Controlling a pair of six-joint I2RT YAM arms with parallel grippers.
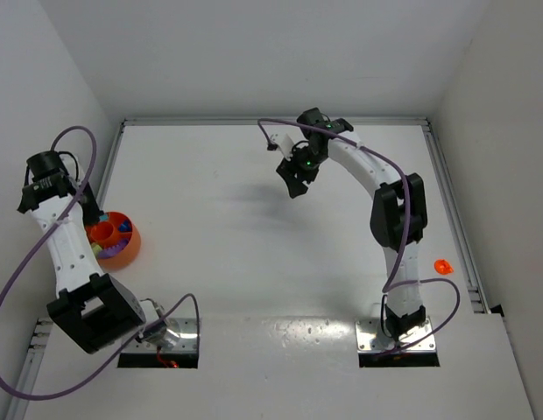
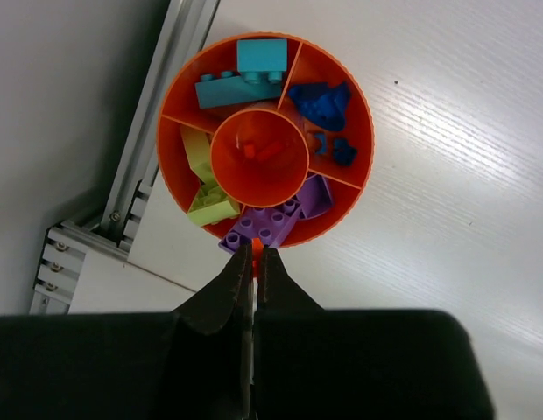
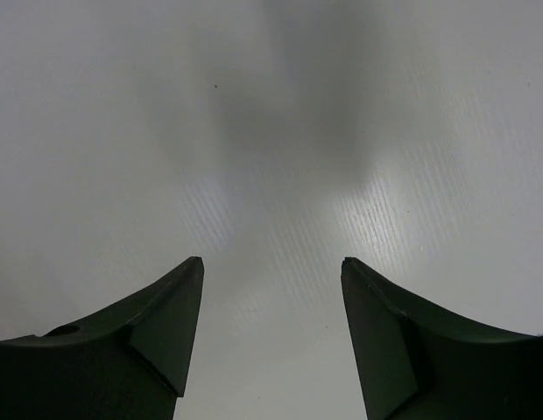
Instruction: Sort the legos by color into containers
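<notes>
- The orange bowl [image 1: 124,252] sits at the left side of the table [image 1: 254,262], close beside the left arm.
- Its outer ring holds teal bricks [image 2: 239,86], dark blue pieces [image 2: 322,101], purple bricks [image 2: 271,223] and lime green bricks [image 2: 201,175], each colour in its own compartment. Orange bits [image 2: 263,150] lie in the centre cup.
- The left gripper [image 2: 255,254] hangs over the bowl's rim by the purple bricks, fingers pressed together. A sliver of orange shows at the tips; I can't tell what it is.
- The right gripper [image 3: 272,260] hovers over bare table at the far middle, fingers well apart, holding nothing.
- One orange brick [image 1: 442,266] lies alone near the table's right edge.
</notes>
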